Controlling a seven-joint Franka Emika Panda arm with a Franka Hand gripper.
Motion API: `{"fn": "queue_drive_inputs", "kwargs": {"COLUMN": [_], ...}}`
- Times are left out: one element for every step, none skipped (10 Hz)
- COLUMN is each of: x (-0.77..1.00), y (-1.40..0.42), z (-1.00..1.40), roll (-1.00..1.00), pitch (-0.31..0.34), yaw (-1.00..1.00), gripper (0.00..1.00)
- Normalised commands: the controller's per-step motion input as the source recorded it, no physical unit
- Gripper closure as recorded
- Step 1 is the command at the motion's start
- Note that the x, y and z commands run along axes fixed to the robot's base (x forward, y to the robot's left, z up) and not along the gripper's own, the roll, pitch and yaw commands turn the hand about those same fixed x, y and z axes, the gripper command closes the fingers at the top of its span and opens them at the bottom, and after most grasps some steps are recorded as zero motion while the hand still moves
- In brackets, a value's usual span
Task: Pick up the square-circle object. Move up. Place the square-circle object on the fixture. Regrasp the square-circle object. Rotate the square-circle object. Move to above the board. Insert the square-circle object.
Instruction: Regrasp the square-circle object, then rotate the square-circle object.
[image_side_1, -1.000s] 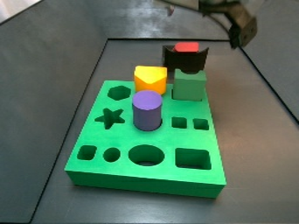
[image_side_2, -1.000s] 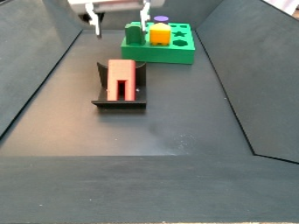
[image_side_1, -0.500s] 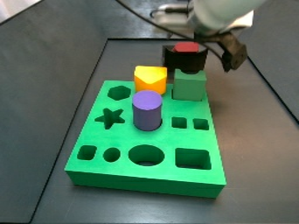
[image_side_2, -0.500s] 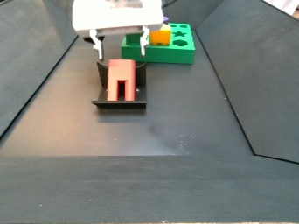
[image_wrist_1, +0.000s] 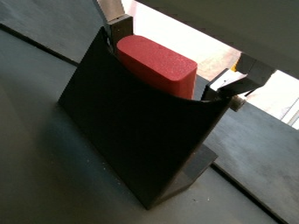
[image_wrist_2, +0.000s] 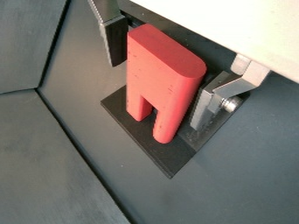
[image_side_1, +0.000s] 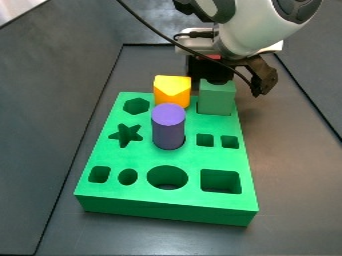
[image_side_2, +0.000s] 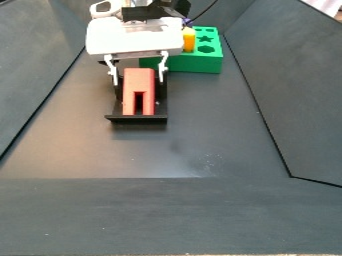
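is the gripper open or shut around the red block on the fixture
Open. In a wrist view the gripper straddles the square-circle object on the fixture; gaps show between both fingers and the block.

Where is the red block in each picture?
Wrist view: the red block sits in the fixture, between the gripper fingers.
Wrist view: the block stands between the fingers, on the fixture's base.
Side view: not visible; the gripper hides it, behind the green cube.
Side view: it lies in the fixture, under the gripper, before the board.
Shared landmark: the fixture.
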Motion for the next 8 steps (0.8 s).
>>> {"fn": "queue_drive_inputs", "kwargs": {"x": [0.01,0.01,0.01,0.01,0.00,-0.83,-0.82,-0.81], "y": [-0.01,-0.01,-0.01,-0.01,0.00,0.12,0.12,0.11], "z": [-0.17,-0.17,-0.17,-0.17,-0.50,1.00,1.00,1.00], "roll": [0.05,0.05,0.05,0.05,0.00,0.00,-0.01,-0.06], "pitch": [-0.008,-0.008,-0.008,-0.008,0.000,0.000,-0.007,-0.043], "yaw": [0.00,0.00,0.00,0.00,0.00,0.00,0.01,0.02], "gripper": [0.00,0.00,0.00,0.00,1.00,1.00,1.00,1.00]}}
